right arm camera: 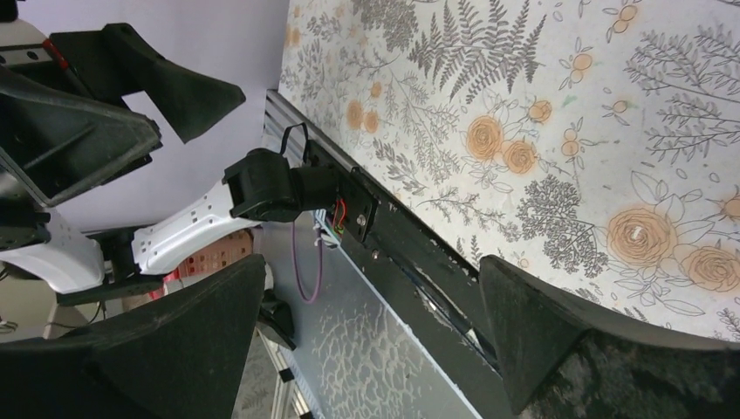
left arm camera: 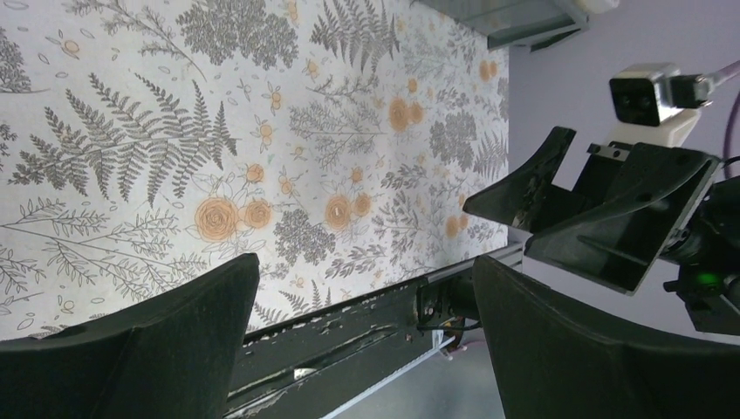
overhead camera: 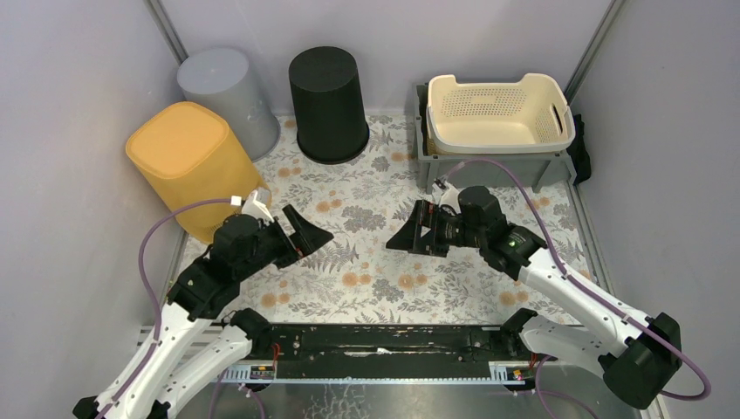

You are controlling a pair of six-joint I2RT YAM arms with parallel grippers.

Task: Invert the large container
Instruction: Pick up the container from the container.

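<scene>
Above the floral mat (overhead camera: 366,279), left gripper (overhead camera: 307,234) spread wide, empty; right gripper (overhead camera: 408,230) likewise, touching nothing

Three bins (yellow (overhead camera: 179,161), grey (overhead camera: 225,92), black (overhead camera: 327,103)), one basket (overhead camera: 497,141), one crate (overhead camera: 489,168), two hands (overhead camera: 305,234) (overhead camera: 412,234).

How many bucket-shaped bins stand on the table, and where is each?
3: the yellow bin at the left edge, the grey bin behind it, the black bin at back centre. None appears hidden.

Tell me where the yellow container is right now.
In the top view, the yellow container stands at the left edge of the table by the wall, just in front of the grey container.
</scene>
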